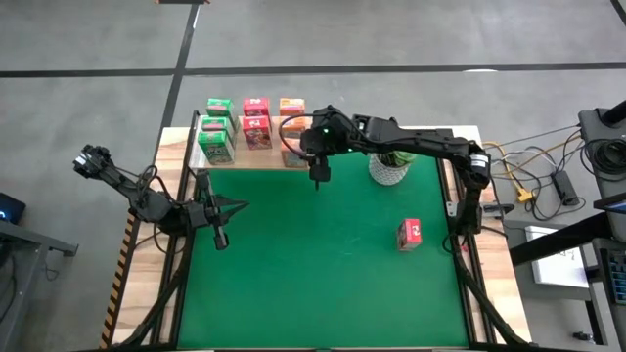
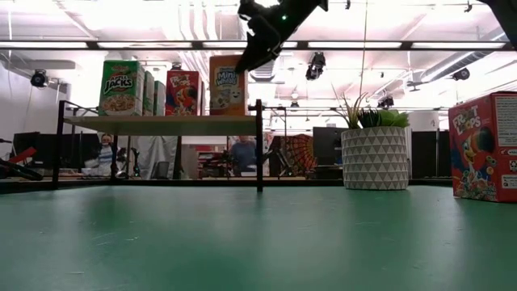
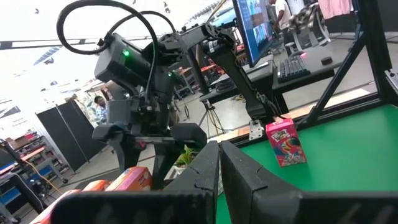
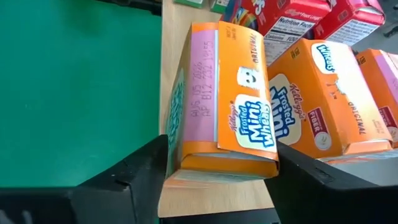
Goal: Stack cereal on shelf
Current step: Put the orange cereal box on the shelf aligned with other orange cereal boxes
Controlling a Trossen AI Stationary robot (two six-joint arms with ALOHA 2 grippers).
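Straddling an orange Frosted Mini-Wheats box on the shelf with spread fingers, the right gripper had eight boxes shelved, one Froot Loops box left on the counter, left gripper idle, fingers together.
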